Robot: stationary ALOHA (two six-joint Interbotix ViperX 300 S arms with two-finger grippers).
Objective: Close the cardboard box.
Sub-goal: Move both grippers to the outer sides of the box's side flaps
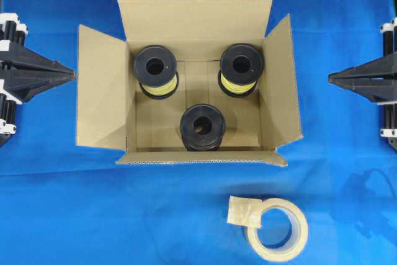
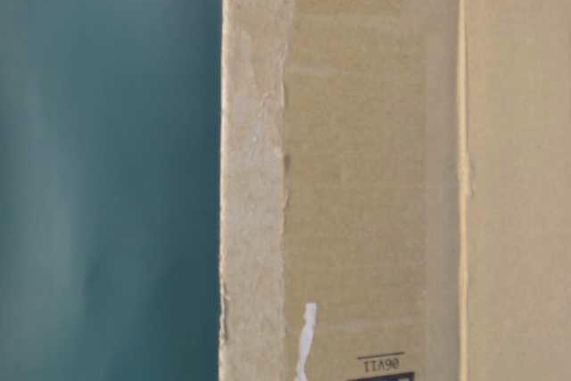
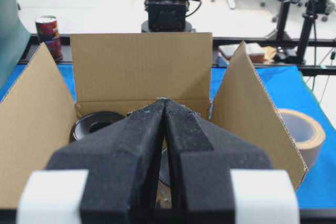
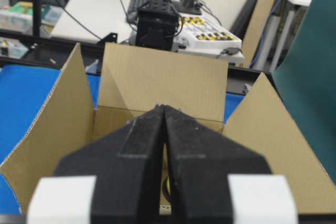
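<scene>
Beige tape roll (image 1: 276, 229) lies at the lower right of the overhead frame, well apart from the work. Behind it, mid-frame, sits the cardboard box (image 1: 99, 94), all four flaps spread outward, with three dark spools (image 1: 200, 126) standing inside. At the frame's left and right edges the left gripper (image 1: 72, 74) and right gripper (image 1: 331, 79) point at the box with jaws clenched on nothing, each apart from the carton. Judging by this, closing has not begun; every flap remains to fold.

three spools (image 1: 201, 127) in cardboard box (image 1: 99, 91); tape roll (image 1: 277, 229) before it.
</scene>
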